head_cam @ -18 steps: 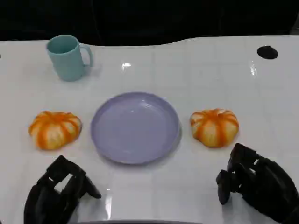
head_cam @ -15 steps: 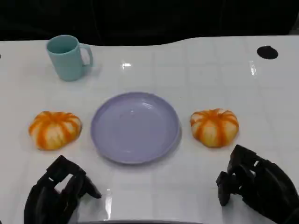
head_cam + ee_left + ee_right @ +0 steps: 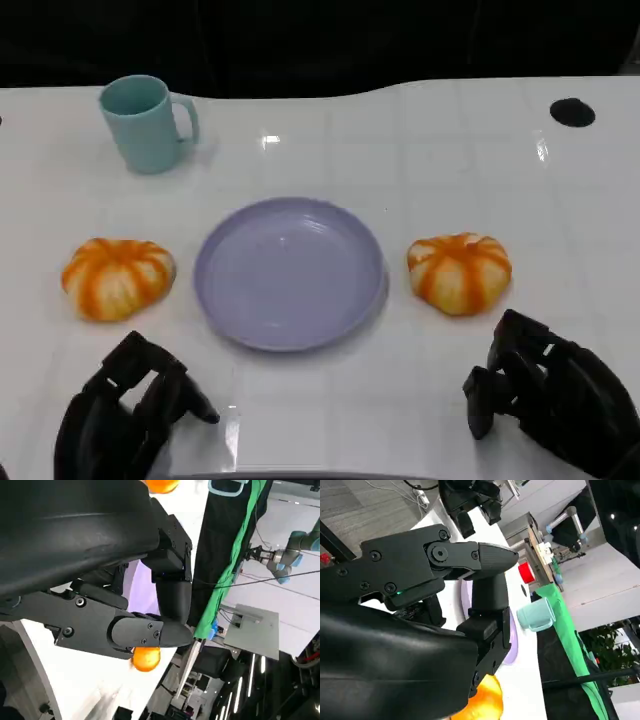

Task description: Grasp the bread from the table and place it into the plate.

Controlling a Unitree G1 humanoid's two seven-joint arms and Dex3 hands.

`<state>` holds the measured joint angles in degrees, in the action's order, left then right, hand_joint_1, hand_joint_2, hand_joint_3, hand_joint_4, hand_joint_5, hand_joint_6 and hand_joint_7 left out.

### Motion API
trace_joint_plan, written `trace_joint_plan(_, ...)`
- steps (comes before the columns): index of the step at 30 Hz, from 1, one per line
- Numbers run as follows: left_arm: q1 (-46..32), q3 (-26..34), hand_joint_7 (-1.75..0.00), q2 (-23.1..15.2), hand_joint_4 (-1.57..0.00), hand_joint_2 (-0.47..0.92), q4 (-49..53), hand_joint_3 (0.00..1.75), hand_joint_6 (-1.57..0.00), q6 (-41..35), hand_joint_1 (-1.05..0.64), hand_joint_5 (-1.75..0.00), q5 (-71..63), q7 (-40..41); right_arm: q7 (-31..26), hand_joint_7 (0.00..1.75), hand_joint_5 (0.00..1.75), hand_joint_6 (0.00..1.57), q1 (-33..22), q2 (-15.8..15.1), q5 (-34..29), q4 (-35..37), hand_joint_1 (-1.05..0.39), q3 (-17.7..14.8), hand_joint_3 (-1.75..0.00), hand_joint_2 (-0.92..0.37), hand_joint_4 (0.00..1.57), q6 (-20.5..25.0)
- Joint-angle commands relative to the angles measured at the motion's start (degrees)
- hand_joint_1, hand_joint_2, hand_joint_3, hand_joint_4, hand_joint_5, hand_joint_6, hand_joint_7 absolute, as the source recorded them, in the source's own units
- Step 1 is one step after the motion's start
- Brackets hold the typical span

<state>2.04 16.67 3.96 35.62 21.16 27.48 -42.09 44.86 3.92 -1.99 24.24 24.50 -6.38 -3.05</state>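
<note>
Bright overhead glare on glossy table [image 3: 330, 130]

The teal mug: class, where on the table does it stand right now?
In the head view the teal mug stands upright at the table's far left, beyond the left pumpkin-shaped bread and the purple plate, its handle pointing right.

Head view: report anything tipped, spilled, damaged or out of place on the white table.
Nothing stands out. The teal mug stands upright, the lilac plate lies flat and bare, and the two orange-and-white striped bread rolls sit intact on either side of it. Both black hands hold nothing.
</note>
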Motion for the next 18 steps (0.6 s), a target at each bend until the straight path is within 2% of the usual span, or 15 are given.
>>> trace_joint_plan(1, 0.0, -0.1, -1.53, -0.8, -0.62, 0.92, 0.2, 0.25, -0.5, 0.3, -0.56, -1.75, -0.3, 0.3, 0.4, 1.75, 1.75, 0.5, 0.4, -0.8, 0.9, -0.4, -0.46, -0.8, -0.4, -0.92, 0.73, 0.2)
trace_joint_plan(5, 0.1, -0.2, -1.53, -0.6, -0.62, 0.92, -0.1, 0.25, -0.5, 0.4, -0.56, -1.75, -0.4, 0.6, -0.3, 1.75, 1.75, 0.49, 0.2, -1.0, -0.6, -0.9, -0.45, -0.5, -0.4, -0.92, 0.72, -2.2)
trace_joint_plan(7, 0.1, -0.3, -1.51, -0.5, -0.62, 0.92, -0.2, 0.25, -0.5, 0.2, -0.55, -1.75, -0.3, 0.6, -1.1, 1.75, 1.75, 0.48, 0.1, -1.0, -2.1, -0.8, -0.47, -0.3, -0.38, -0.92, 0.7, -4.8)
trace_joint_plan(10, 0.0, -0.1, -1.5, -0.2, -0.62, 0.92, -0.4, 0.24, -0.51, -0.7, -0.55, -1.75, 0.3, 0.7, -0.9, 1.72, 1.75, 0.47, 1.2, -1.0, -3.8, 0.6, -0.49, -0.5, -0.34, -0.92, 0.68, -11.4)
trace_joint_plan(14, -0.1, -0.1, -1.51, 0.0, -0.61, 0.92, -0.4, 0.25, -0.5, -0.8, -0.54, -1.75, 0.4, 0.4, -0.8, 1.34, 1.72, 0.52, 2.4, -1.7, -4.7, 1.6, -0.51, -0.5, -0.28, -0.92, 0.52, -16.3)
trace_joint_plan(17, -0.1, -0.2, -1.51, 0.1, -0.61, 0.92, -0.6, 0.24, -0.5, -1.1, -0.55, -1.75, 0.5, 0.2, -1.3, 1.1, 1.52, 0.53, 2.9, -3.0, -6.4, 1.2, -0.51, -0.2, -0.27, -0.92, 0.48, -19.7)
trace_joint_plan(18, -0.2, -0.2, -1.51, 0.1, -0.61, 0.92, -0.7, 0.24, -0.5, -1.1, -0.55, -1.75, 0.4, 0.2, -1.3, 0.96, 1.43, 0.52, 3.1, -3.2, -6.9, 1.3, -0.48, -0.2, -0.27, -0.92, 0.47, -21.3)
